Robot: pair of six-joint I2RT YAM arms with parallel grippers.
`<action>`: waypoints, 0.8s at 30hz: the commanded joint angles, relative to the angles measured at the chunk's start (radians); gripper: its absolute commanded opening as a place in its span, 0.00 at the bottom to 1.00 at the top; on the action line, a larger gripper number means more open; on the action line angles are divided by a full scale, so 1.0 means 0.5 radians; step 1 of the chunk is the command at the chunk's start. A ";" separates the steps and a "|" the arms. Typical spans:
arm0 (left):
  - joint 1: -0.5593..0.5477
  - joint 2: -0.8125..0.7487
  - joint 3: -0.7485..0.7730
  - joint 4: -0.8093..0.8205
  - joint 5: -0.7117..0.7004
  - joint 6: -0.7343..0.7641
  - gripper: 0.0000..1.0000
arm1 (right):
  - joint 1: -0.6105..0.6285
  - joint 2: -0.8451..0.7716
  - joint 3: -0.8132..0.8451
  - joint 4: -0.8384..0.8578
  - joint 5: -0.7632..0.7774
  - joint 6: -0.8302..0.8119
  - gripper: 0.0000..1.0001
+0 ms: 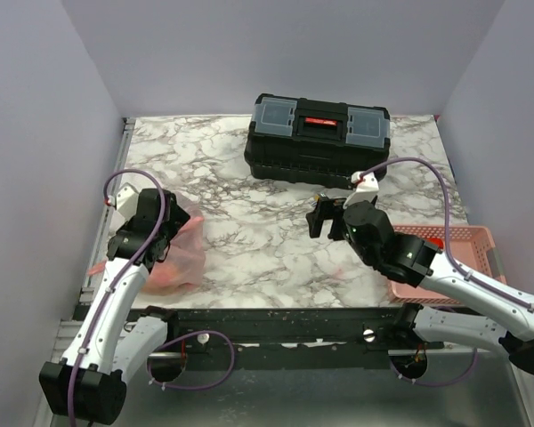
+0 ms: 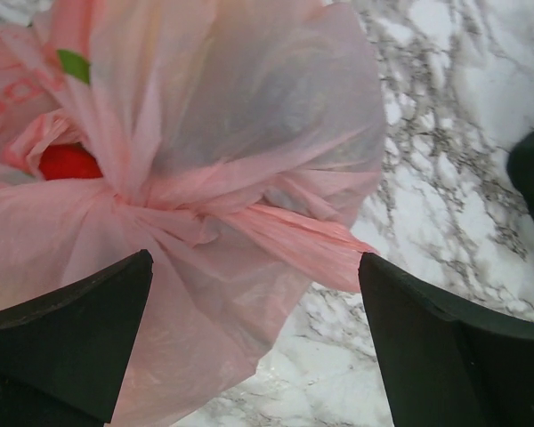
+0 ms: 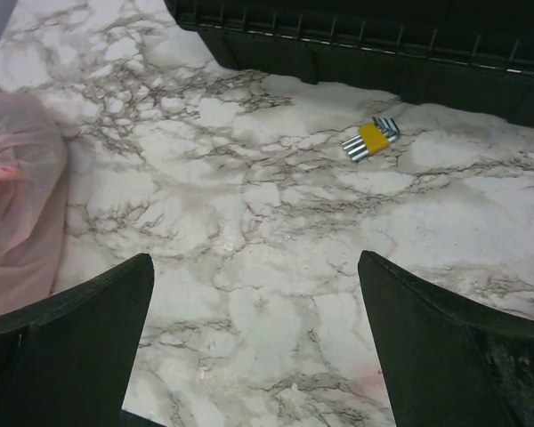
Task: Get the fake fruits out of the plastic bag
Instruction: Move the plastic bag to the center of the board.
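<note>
The pink plastic bag (image 1: 185,252) lies bunched on the marble at the left, its top twisted shut. In the left wrist view the plastic bag (image 2: 240,151) fills most of the frame, and one red fake fruit (image 2: 68,163) shows through it beside a green patch (image 2: 73,65). The other fruits are hidden. My left gripper (image 1: 163,229) hangs right over the bag. This left gripper (image 2: 254,260) is open, with loose bag folds lying between its fingers, ungripped. My right gripper (image 1: 326,219) is open over bare marble mid-table. Nothing is in the right gripper (image 3: 254,260), and the plastic bag's edge (image 3: 18,205) is far left.
A black toolbox (image 1: 319,138) stands at the back centre, and its side (image 3: 383,44) fills the top of the right wrist view. A small yellow hex-key set (image 3: 371,139) lies in front of it. A rigid pink slotted basket (image 1: 470,242) sits at the right edge.
</note>
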 commanded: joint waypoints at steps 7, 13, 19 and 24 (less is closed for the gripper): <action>0.015 0.035 -0.076 -0.301 -0.479 -0.485 0.96 | 0.010 -0.077 -0.118 0.096 -0.245 0.037 1.00; 0.030 -0.003 -0.171 -0.279 -0.515 -0.576 0.83 | 0.010 -0.062 -0.111 0.085 -0.253 0.036 1.00; 0.033 0.046 -0.176 -0.342 -0.535 -0.591 0.66 | 0.010 -0.037 -0.086 0.077 -0.282 0.028 1.00; 0.033 0.092 -0.160 -0.328 -0.476 -0.523 0.58 | 0.010 -0.015 -0.106 0.110 -0.270 0.026 1.00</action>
